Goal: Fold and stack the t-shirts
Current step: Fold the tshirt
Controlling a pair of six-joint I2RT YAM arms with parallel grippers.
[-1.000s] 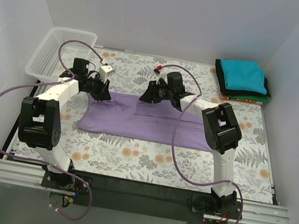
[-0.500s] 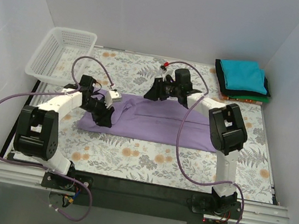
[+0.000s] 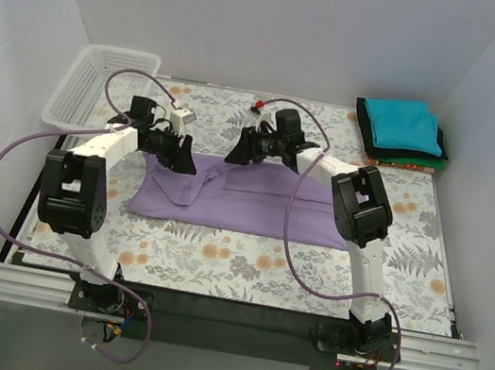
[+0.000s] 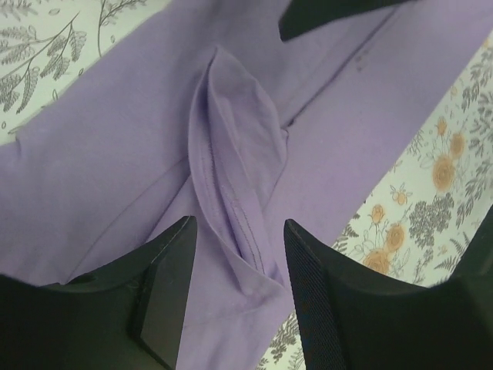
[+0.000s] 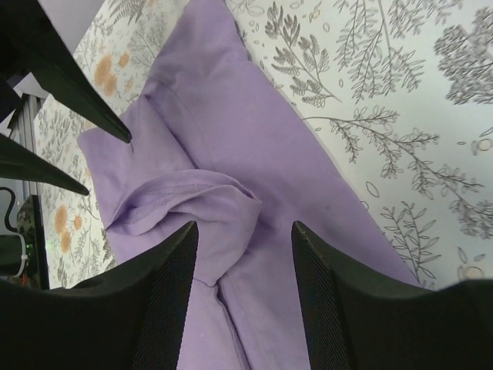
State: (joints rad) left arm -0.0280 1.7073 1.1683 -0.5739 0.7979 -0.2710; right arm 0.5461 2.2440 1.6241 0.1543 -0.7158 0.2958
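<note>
Left fingers (image 4: 166,297) and right fingers (image 5: 166,301) have opened apart, releasing the large lavender-purple cloth t-shirt (image 3: 263,207), one end tucked inward; folding unfinished.

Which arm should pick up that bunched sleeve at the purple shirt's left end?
Left, probably: the left gripper, open, hangs right over the sleeve fold on the lavender shirt; the right gripper, also open, sits nearer the shirt's middle.
</note>
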